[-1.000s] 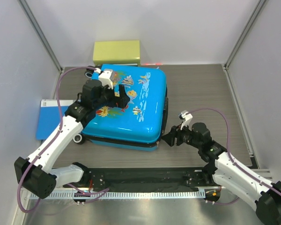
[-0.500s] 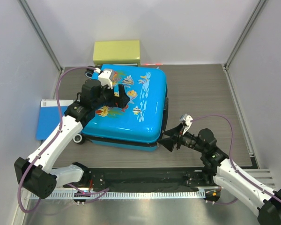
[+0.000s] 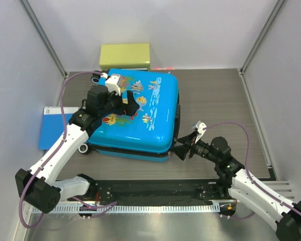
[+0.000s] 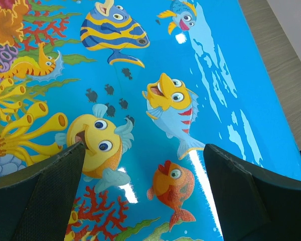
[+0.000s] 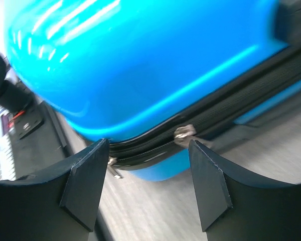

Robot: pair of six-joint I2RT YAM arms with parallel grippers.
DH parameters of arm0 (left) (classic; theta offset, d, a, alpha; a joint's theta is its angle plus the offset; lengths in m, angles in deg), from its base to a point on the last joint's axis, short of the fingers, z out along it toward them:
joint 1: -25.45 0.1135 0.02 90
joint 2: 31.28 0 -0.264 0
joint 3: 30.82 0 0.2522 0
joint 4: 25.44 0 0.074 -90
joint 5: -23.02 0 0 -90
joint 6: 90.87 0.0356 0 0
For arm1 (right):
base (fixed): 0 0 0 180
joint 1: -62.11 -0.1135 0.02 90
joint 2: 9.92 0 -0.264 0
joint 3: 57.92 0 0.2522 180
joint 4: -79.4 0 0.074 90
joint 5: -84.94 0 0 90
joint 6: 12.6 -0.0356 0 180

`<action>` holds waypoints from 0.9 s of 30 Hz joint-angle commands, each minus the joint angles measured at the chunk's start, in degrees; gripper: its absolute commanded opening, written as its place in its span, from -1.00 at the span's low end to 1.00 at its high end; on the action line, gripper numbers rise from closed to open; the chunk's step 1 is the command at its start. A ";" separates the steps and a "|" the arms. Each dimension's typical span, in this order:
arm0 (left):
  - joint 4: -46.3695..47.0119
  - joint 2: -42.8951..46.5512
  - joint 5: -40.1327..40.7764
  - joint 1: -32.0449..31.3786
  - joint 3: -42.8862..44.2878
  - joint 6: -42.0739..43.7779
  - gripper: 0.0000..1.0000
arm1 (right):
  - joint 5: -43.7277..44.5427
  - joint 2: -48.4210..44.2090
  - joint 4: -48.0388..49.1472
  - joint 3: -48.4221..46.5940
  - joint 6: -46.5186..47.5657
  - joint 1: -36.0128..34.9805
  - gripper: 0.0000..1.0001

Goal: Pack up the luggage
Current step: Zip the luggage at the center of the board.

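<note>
The left fingers [image 4: 35,201] hang spread and empty over the bright-blue hard-shell fish-print suitcase [image 3: 155,131]; the right fingers [image 5: 210,186] stand released, framing its silver zip pull [image 5: 184,132]; it lies flat on the grey worktop [image 3: 215,95].

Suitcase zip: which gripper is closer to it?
Right. The right gripper faces the zip at the suitcase's near corner; the left gripper is over the suitcase's printed top.
</note>
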 commanded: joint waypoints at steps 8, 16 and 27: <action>-0.60 0.93 -1.94 0.36 -1.10 0.14 0.99 | 4.48 -3.53 0.44 -1.87 1.23 0.51 0.43; -0.69 0.58 -1.94 0.27 -1.19 0.22 1.00 | 3.68 5.18 8.97 0.85 1.75 1.65 0.43; -0.69 0.49 -2.03 0.27 -1.10 0.14 1.00 | -2.80 8.08 11.96 1.29 -2.89 9.90 0.42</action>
